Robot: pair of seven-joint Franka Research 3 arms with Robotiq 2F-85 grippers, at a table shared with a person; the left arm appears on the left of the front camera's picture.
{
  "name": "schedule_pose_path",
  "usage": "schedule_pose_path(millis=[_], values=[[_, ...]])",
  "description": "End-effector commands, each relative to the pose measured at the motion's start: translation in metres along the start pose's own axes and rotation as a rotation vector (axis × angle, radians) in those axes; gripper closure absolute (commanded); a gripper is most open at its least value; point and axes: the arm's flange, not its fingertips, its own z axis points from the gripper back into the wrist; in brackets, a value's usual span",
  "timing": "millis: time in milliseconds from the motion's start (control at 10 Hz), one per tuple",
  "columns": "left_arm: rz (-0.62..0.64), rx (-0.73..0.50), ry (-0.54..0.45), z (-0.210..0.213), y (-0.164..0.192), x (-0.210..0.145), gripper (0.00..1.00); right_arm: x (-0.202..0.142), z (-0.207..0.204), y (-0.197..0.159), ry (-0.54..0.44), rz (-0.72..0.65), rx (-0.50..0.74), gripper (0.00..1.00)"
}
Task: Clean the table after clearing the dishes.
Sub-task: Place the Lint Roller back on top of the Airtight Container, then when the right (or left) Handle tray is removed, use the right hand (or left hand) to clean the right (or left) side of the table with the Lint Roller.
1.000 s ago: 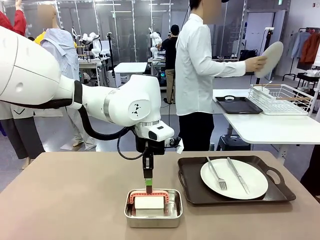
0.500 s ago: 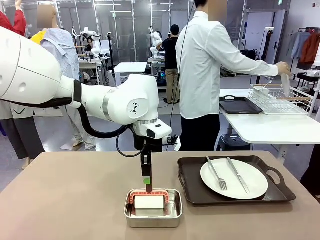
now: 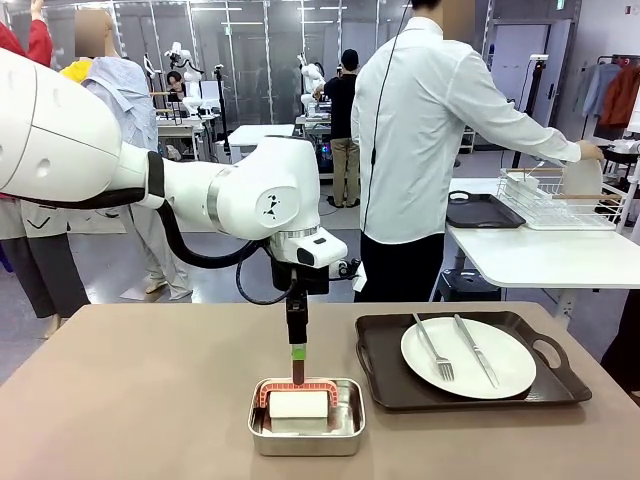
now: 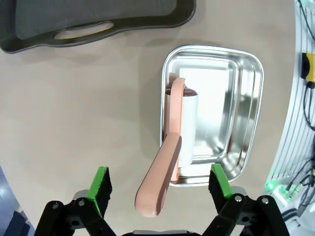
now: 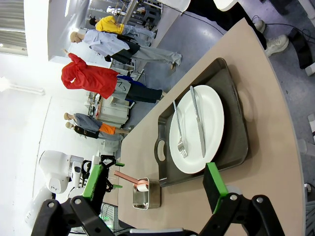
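Two left fingers (image 3: pixel 297 362) hang point-down, spread wide and gripping nothing. A pink handle (image 4: pixel 162 187) rises between them, clear of both pads. Just below them a steel pan (image 3: pixel 306 442) sits on the counter (image 3: pixel 140 400). Right of these fingers lies a dark tray (image 3: pixel 385 385), its long axis running across the counter. It carries a white plate (image 3: pixel 505 365), with fork (image 3: pixel 432 350) and knife (image 3: pixel 475 350) pointing toward the near edge. The right fingers (image 5: pixel 215 189) stand open and empty. Farther right, a person (image 3: pixel 420 150) holds a second plate (image 3: pixel 580 178) upright at a wire rack (image 3: pixel 560 205).

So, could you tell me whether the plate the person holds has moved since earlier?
Yes. The plate has come down and to the right, from above the wire rack to its right end.
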Motion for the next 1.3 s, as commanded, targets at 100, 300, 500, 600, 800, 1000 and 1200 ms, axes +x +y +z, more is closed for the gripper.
schedule_pose_path(millis=[100,300,500,600,800,1000,1200], values=[[0.0,0.0,0.0,0.0,0.0,0.0,0.0,0.0001,0.0016,0.0029,-0.011,0.003,0.015,0.0],[0.0,0.0,0.0,0.0,0.0,0.0,0.0,0.0001,0.0016,0.0029,-0.011,0.003,0.015,0.0],[0.0,0.0,0.0,0.0,0.0,0.0,0.0,0.0001,0.0016,0.0029,-0.011,0.003,0.015,0.0],[0.0,0.0,0.0,0.0,0.0,0.0,0.0,0.0001,0.0016,0.0029,-0.011,0.003,0.015,0.0],[0.0,0.0,0.0,0.0,0.0,0.0,0.0,0.0001,0.0016,0.0029,-0.011,0.003,0.015,0.0],[0.0,0.0,0.0,0.0,0.0,0.0,0.0,0.0001,0.0016,0.0029,-0.011,0.003,0.015,0.0],[0.0,0.0,0.0,0.0,0.0,0.0,0.0,0.0001,0.0016,0.0029,-0.011,0.003,0.015,0.0]])
